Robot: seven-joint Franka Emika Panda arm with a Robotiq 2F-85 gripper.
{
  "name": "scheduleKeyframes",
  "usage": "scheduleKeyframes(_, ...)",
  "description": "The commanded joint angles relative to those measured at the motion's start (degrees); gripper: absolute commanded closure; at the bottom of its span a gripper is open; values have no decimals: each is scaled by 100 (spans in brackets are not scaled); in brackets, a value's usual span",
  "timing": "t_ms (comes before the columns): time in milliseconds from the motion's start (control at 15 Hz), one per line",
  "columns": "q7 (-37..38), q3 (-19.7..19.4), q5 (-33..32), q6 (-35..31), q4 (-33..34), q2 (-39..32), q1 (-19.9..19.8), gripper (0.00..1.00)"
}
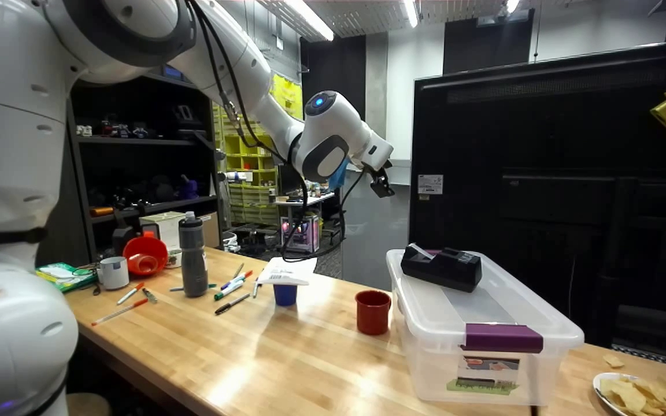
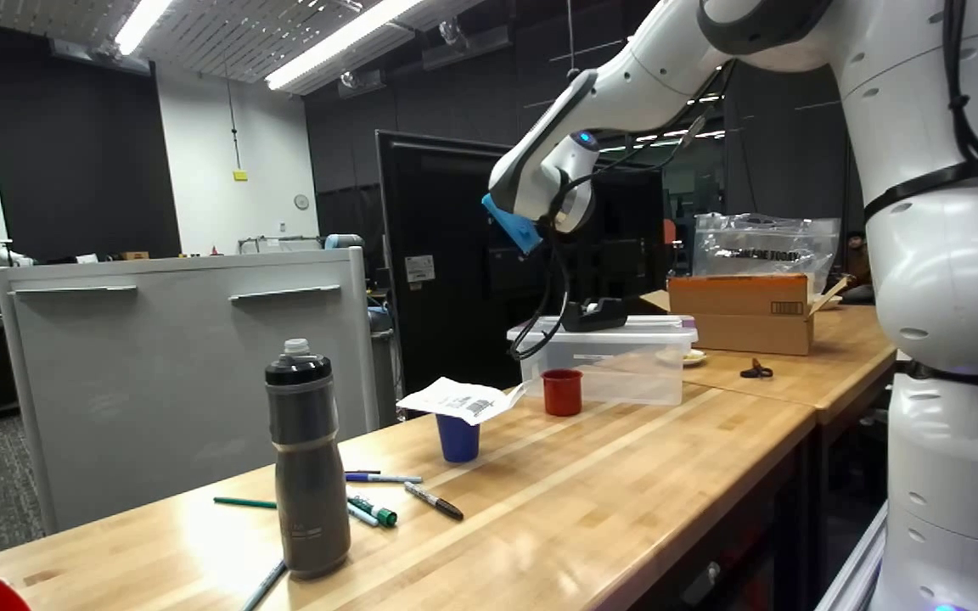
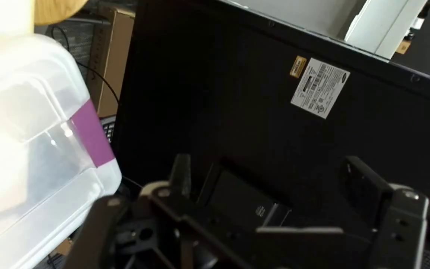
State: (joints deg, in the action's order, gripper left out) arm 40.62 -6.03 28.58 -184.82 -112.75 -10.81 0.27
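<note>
Gripper (image 3: 269,175) hangs with jaws spread wide, nothing between. Nearest looks like bin (image 1: 434,370), lower right in an exterior view, dispenser (image 1: 443,268) on top. Bin likely stiff, slick: rim suits pinching. Dispenser probably weighty: grip across body.

Headroom above bin (image 1: 512,303) (dispenser (image 1: 446,268) atop), screen (image 1: 541,127) behind

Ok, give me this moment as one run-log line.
gripper: open, empty, midair | black tape dispenser: atop clear storage bin | red mug: beside bin
</note>
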Motion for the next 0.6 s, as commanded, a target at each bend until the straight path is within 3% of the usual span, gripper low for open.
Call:
scheduleKeyframes(0, 132, -444, 54, -1039, -822, 416, 435, 0)
scheduleKeyframes(133, -132, -635, 454, -1606, -1100, 468, 666, 0)
scheduleKeyframes(200, -406, -1018, 755, -1302, -829, 522, 941, 0)
scheduleKeyframes(533, -962, -1570, 1630, -1382, -1082, 873, 1593, 0)
